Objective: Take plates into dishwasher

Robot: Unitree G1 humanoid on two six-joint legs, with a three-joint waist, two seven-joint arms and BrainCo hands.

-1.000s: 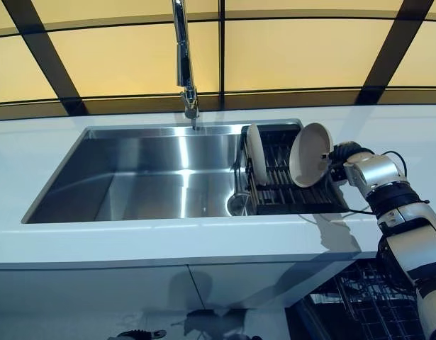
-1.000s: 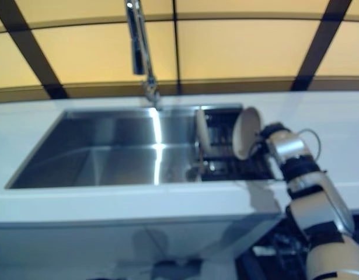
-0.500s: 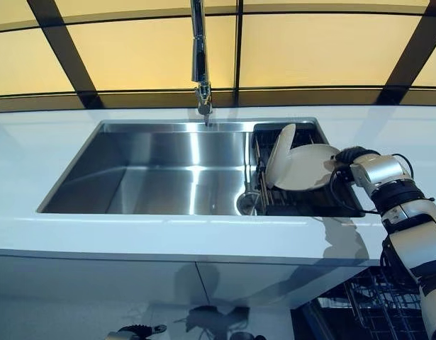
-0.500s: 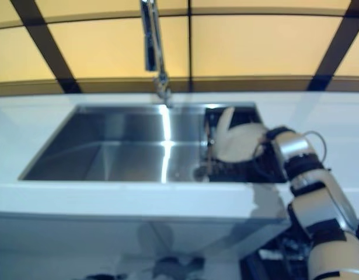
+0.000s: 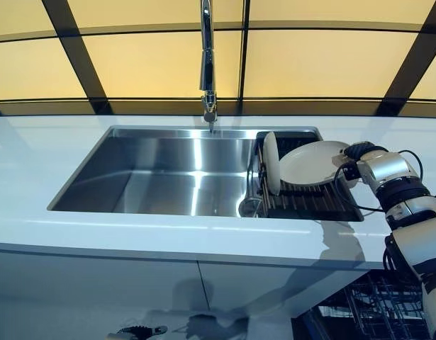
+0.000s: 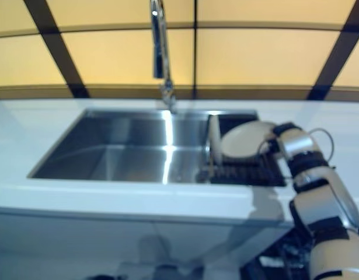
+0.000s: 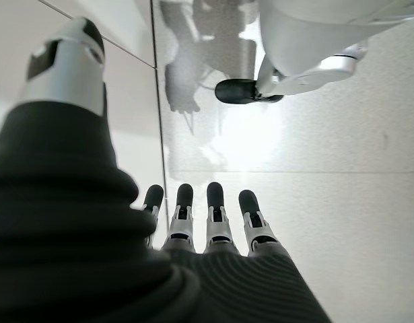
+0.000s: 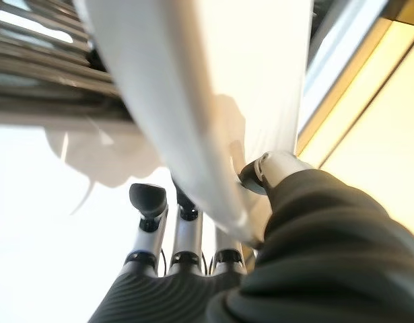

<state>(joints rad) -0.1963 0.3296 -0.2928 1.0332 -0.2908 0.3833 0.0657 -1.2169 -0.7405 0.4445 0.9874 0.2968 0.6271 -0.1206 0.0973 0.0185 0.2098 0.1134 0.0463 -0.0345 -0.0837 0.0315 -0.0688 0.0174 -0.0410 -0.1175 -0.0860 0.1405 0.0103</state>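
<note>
A white plate (image 5: 313, 161) is pinched at its rim by my right hand (image 5: 356, 152) and held nearly flat just above the dark dish rack (image 5: 310, 202) at the right end of the sink. In the right wrist view the thumb (image 8: 260, 171) lies on one face of the plate (image 8: 213, 87) and the fingers (image 8: 149, 202) on the other. A second white plate (image 5: 271, 163) stands upright in the rack's left end. My left hand (image 7: 217, 208) hangs low with straight fingers, empty, over the floor.
The steel sink (image 5: 168, 173) is set in a white counter (image 5: 168, 237), with a tall faucet (image 5: 208, 64) at its back. An open dishwasher's wire rack (image 5: 366, 312) shows below the counter at the lower right.
The camera has shifted. My right hand has turned the plate from upright to nearly flat and raised it a little over the rack. The other plate stays in place.
</note>
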